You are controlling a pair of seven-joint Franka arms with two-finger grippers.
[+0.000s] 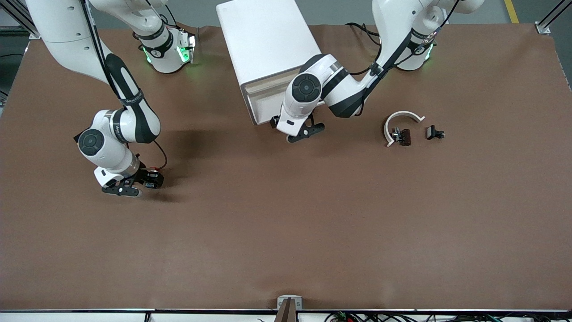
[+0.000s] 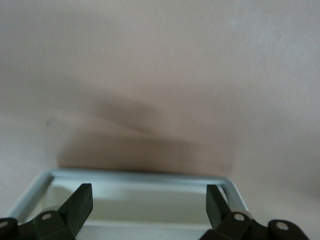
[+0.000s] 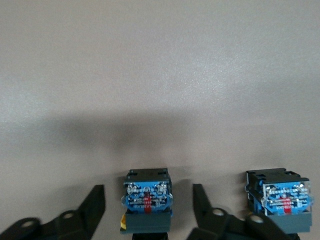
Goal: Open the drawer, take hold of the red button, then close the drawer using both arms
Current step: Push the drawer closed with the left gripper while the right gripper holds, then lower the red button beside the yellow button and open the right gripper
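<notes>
The tall white cabinet [image 1: 268, 40] stands at the table's middle, between the arms' bases. My left gripper [image 1: 301, 133] is at its front, well above the table. In the left wrist view it [image 2: 150, 192] is open, its fingers over the rim of a white drawer tray [image 2: 140, 176] that sticks out over the table. My right gripper [image 1: 129, 188] is low over the table toward the right arm's end. It [image 3: 149, 205] is open around a blue-bodied button [image 3: 147, 197] with a bit of yellow at its base. A second like button [image 3: 280, 200] stands beside it, outside the fingers. A red spot [image 1: 154, 170] shows there.
A white C-shaped piece [image 1: 402, 118] lies toward the left arm's end of the table, with a small dark part [image 1: 403, 136] inside its curve and another small dark part [image 1: 434, 133] beside it. Brown table surface [image 1: 286, 232] stretches toward the front camera.
</notes>
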